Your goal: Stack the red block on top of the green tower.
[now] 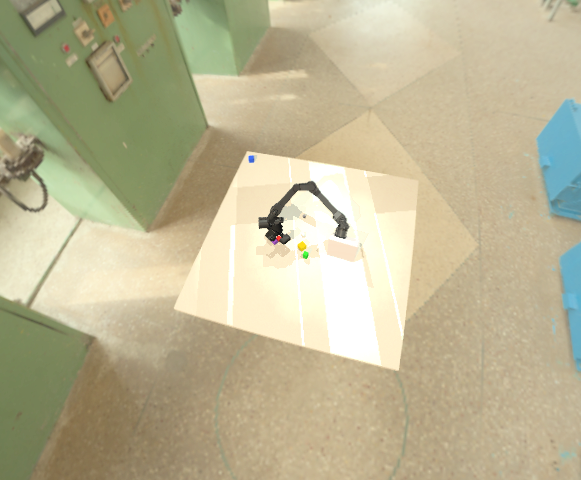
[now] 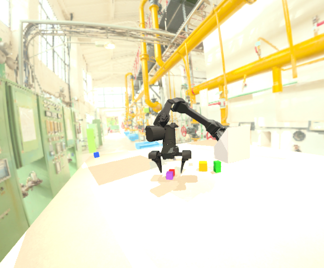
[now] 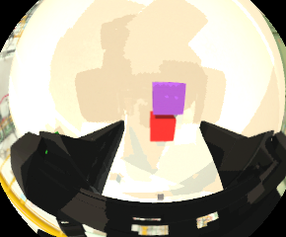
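Between my matte black, unpatterned jaws shows the plain bright red block, and just beside it, slightly out past my fingertips' line in the wrist view, the purple block, a solid violet. Off to one side of my jaws sit the golden-yellow block and the green tower, vivid green all over; well apart from my jaws is the deep blue block. Beneath me the pale cream tabletop is patterned with tan shadow patches and white streaks.
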{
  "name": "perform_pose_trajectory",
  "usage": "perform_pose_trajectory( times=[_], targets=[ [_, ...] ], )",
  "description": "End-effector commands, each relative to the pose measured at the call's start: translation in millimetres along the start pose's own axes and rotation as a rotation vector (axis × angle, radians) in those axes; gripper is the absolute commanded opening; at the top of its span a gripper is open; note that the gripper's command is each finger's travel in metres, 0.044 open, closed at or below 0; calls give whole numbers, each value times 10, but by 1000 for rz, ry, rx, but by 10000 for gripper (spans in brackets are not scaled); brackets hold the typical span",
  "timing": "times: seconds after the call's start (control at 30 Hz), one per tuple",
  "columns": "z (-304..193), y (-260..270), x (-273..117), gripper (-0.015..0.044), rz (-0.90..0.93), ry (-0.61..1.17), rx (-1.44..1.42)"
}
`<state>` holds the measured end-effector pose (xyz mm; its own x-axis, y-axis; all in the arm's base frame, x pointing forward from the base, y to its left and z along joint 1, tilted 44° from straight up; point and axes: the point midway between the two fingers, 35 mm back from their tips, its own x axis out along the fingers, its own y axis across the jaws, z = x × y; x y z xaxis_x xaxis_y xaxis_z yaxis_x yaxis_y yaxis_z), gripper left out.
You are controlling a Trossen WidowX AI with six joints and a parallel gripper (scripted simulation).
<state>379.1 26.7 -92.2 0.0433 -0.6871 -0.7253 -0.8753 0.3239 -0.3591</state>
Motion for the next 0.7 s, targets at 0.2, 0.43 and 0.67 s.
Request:
perform_pose_trajectory(
  times=[0.2, 0.43, 0.67],
  targets=[
    [-9, 28, 51, 440, 3, 11, -13],
    [-8, 28, 35, 440, 3, 11, -13],
    [-8, 28, 35, 256, 3, 11, -13]
  ],
)
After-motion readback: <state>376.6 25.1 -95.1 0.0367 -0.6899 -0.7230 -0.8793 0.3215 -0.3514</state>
